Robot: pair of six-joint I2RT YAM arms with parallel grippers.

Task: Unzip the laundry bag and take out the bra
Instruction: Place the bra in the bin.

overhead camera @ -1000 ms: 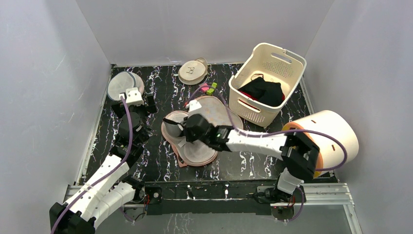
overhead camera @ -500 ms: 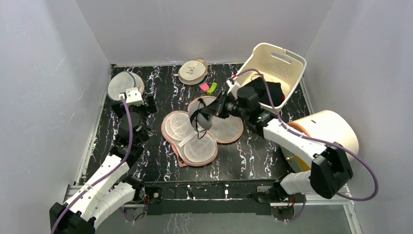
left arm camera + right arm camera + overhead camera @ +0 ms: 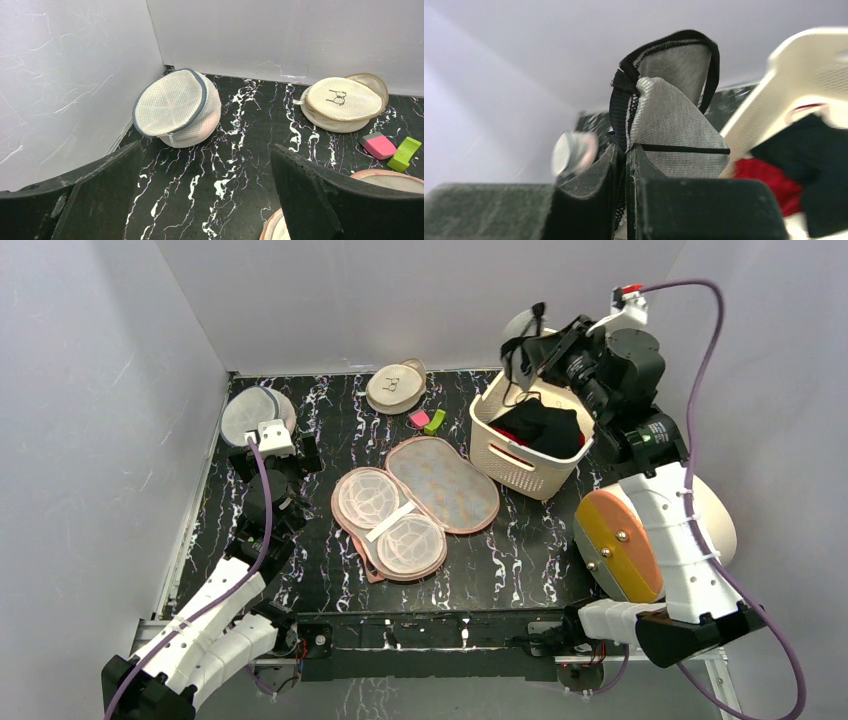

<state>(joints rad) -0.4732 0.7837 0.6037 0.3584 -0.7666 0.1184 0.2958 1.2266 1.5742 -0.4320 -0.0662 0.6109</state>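
The laundry bag (image 3: 445,485) lies unzipped and your right tool (image 3: 625,150) grips the bra (image 3: 674,130) high over the basket (image 3: 505,455); you likely just need to release it.

Surface: black marble table (image 3: 520,570).
Centre: laundry bag (image 3: 415,508), opened flat.
Far left: domed mesh pouch (image 3: 255,412).
Back: disc pouch (image 3: 396,386).
Right: basket (image 3: 505,465).

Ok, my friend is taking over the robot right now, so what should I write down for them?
Right gripper: shut on the small soft grey bra, held high above the cream plastic basket.
Left gripper: open, empty, raised over the table's left.
Peanut-shaped pink-trimmed mesh laundry bag: unzipped, spread open mid-table.
Done: bag unzipped, bra out.
Left: probably just putting the bra down.
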